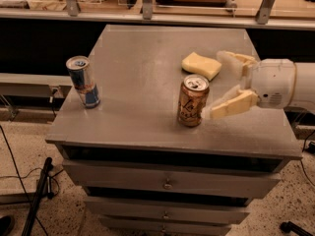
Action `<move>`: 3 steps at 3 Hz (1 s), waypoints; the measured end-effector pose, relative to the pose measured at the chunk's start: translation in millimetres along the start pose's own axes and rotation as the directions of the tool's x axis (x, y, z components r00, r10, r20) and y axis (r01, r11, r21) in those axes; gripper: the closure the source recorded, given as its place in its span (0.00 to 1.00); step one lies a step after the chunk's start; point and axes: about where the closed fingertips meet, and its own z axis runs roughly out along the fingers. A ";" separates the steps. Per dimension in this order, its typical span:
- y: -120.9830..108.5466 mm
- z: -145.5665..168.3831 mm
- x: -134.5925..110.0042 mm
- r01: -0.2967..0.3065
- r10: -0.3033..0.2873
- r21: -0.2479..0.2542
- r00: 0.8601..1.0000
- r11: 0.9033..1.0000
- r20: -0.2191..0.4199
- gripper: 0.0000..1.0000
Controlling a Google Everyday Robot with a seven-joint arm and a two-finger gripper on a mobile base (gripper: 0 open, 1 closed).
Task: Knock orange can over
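The orange can (192, 101) stands upright near the front middle of the grey cabinet top (142, 68). It is copper-orange with dark lettering and a silver top. My gripper (214, 86) reaches in from the right, just right of the can. Its two pale fingers are spread wide: the near finger (230, 105) has its tip almost at the can's side, the far finger (235, 61) sits further back beside the sponge.
A yellow sponge (201, 65) lies behind the can. A slimmer blue-and-silver can (83, 81) stands upright near the left edge. Drawers sit below the top. A railing and shelf run along the back. Cables and a stand lie on the floor at the left.
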 end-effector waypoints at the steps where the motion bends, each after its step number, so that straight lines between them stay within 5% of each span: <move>1: 9.7 21.3 -0.4 0.036 -0.033 -0.044 0.997 0.998 0.070 0.00; 3: 7.1 43.8 16.0 0.022 -0.017 -0.043 0.995 0.999 0.096 0.00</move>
